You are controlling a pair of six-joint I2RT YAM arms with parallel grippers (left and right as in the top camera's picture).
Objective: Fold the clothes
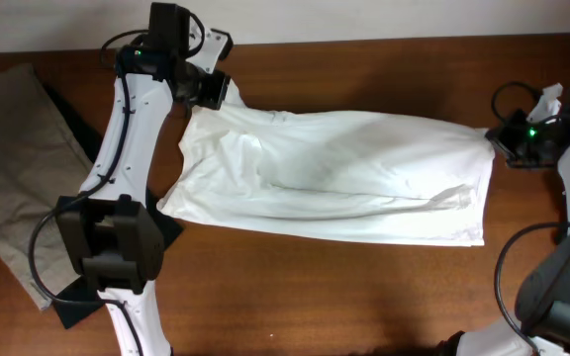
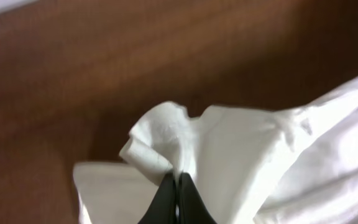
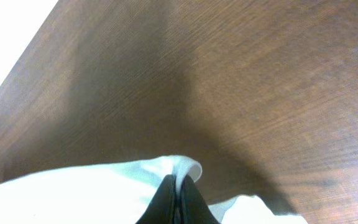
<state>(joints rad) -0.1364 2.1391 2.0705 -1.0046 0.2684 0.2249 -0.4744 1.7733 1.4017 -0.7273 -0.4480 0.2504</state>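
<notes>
The white T-shirt [image 1: 334, 173] lies stretched lengthwise across the brown table. My left gripper [image 1: 216, 91] is shut on its far left corner, and the pinched white fold shows in the left wrist view [image 2: 166, 140] above the black fingertips [image 2: 177, 183]. My right gripper [image 1: 498, 140] is shut on the shirt's far right corner. In the right wrist view a curl of white fabric [image 3: 179, 167] sits clamped between the fingertips [image 3: 176, 185]. The shirt hangs taut between the two grips along its far edge. No collar label shows.
A khaki-beige wrinkled garment [image 1: 13, 168] lies at the left table edge, with a black garment [image 1: 72, 119] under it and beside the left arm's base [image 1: 107, 242]. Bare wood runs along the front [image 1: 344, 297]. The right arm's base [image 1: 562, 287] stands at the right edge.
</notes>
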